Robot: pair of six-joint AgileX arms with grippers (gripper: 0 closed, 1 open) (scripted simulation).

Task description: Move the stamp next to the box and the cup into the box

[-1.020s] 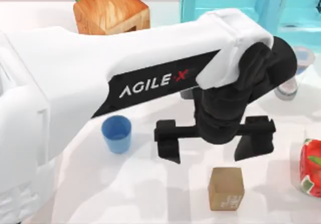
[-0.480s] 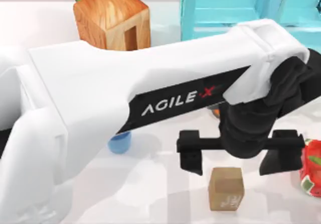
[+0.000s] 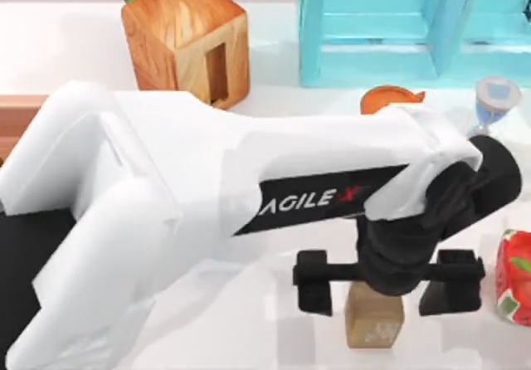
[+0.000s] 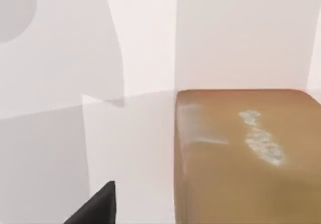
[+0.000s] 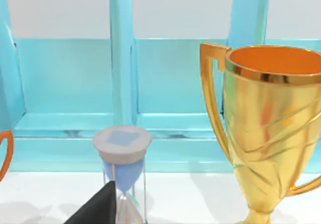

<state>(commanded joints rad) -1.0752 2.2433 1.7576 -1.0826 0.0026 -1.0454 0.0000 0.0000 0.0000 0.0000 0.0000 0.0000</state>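
The stamp, a small tan block with a faint white mark, stands near the table's front edge, right of centre. My left gripper hangs open right over it, with one black finger on each side of the block. In the left wrist view the stamp is close, beside a dark fingertip. A strip of the box, pinkish-brown wood, peeks out at the far left edge. The cup is hidden under my left arm. Part of my right gripper points toward the back shelf.
A glossy wooden cube with a slot stands at the back left. A light blue shelf runs along the back right, with an orange pot and an hourglass before it. A red carton stands at the right edge.
My left arm has swung right and toward the front edge, so its open gripper now straddles the stamp. The blue cup has vanished under the arm.
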